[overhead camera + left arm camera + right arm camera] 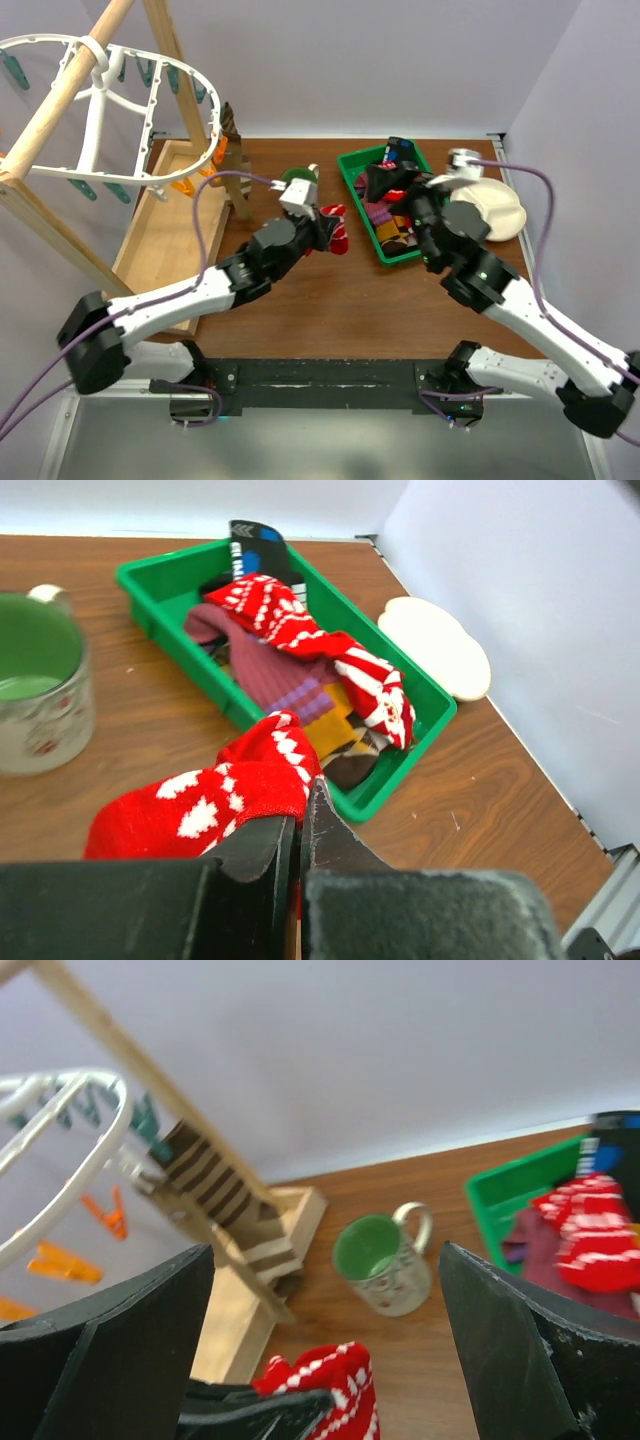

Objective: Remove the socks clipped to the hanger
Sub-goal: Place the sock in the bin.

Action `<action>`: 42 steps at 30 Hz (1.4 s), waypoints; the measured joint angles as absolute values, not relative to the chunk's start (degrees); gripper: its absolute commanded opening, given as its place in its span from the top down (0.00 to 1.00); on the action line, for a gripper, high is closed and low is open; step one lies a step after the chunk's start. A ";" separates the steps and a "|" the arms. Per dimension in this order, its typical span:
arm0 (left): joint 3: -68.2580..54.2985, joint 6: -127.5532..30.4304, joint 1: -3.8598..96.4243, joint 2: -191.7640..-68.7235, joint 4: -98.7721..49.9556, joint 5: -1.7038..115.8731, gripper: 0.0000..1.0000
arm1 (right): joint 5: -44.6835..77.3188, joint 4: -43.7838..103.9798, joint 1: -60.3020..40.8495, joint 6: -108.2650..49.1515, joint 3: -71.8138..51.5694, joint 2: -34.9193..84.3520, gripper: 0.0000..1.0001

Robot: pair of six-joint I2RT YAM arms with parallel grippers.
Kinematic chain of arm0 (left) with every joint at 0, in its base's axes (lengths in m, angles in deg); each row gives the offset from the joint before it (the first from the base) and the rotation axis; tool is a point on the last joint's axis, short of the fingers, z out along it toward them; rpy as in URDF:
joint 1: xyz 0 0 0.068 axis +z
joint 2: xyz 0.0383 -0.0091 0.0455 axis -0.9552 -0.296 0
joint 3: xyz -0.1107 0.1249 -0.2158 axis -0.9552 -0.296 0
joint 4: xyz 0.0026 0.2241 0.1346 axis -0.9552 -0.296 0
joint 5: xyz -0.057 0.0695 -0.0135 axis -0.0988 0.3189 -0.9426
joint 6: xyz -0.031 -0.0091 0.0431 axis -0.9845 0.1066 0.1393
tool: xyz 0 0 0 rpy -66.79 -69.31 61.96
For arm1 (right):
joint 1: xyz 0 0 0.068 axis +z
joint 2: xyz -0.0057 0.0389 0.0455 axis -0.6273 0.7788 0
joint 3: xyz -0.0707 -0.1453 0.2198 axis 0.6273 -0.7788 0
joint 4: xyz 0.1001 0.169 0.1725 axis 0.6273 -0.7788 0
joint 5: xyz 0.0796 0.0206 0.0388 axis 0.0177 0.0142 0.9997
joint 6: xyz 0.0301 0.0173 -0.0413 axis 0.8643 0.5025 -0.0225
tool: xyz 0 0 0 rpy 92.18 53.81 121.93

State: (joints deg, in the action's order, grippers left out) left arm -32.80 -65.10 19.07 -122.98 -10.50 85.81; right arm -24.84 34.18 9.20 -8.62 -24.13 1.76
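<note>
The white oval hanger point(100, 95) hangs from a wooden pole frame at the far left, with a brown striped sock point(232, 140) clipped to its right rim. That striped sock point(215, 1195) and the hanger point(60, 1150) also show in the right wrist view. My left gripper point(325, 225) is over mid-table, shut on a red-and-white sock point(220, 795) that droops to the right of the left gripper point(300, 805). Above the green tray, my right gripper point(397, 193) is open and holds nothing. Between the right gripper's point(320, 1360) fingers I see the red sock point(335, 1390) lower down.
The green tray point(352, 170) at the right back holds several socks point(290, 645). A green-lined mug point(297, 180) stands between the tray and the frame's wooden base point(165, 235). A white cloud-shaped board point(492, 210) lies right of the tray. Orange clips point(110, 1215) dangle from the hanger.
</note>
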 measured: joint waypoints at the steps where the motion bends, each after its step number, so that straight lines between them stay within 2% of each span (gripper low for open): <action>1: -31.10 -64.75 19.07 -125.77 -9.78 85.22 1.00 | -27.14 32.82 9.20 -8.58 -24.57 -0.55 0.02; 10: -10.09 -60.84 19.07 -150.36 -3.03 78.51 1.00 | -40.23 25.48 9.20 -9.45 -26.78 -16.66 0.02; 20: 14.13 -58.87 21.76 -173.40 2.66 69.58 1.00 | -42.89 19.10 9.20 -10.55 -26.75 -18.56 0.02; 23: 22.67 -59.11 24.38 -181.86 2.81 67.83 0.86 | -42.87 17.83 9.20 -10.63 -26.73 -18.67 0.02; 28: 33.60 -59.72 28.73 -196.90 1.45 65.64 0.78 | -42.68 16.39 9.20 -10.68 -26.73 -18.65 0.02; 31: 34.76 -60.12 30.65 -203.06 -0.95 64.20 0.68 | -42.37 15.16 9.20 -10.63 -26.73 -18.65 0.02; 35: 34.76 -60.36 31.00 -204.18 -0.25 62.71 0.53 | -41.76 14.71 9.20 -10.63 -26.73 -18.63 0.02; 40: 34.74 -59.81 30.52 -202.12 -0.43 62.41 0.41 | -41.08 14.40 9.20 -10.50 -26.73 -18.50 0.02; 41: 34.71 -59.85 30.41 -201.79 -0.47 62.32 0.35 | -40.99 14.31 9.20 -10.50 -26.73 -18.50 0.01; 42: 34.32 -59.88 30.35 -201.25 -0.45 62.32 0.34 | -40.84 14.31 9.20 -10.48 -26.71 -18.50 0.02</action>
State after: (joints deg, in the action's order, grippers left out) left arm 34.32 -59.88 30.35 -201.25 -0.45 62.32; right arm -40.84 14.31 9.20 -10.48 -26.71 -18.50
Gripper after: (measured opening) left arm 0.580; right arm 0.985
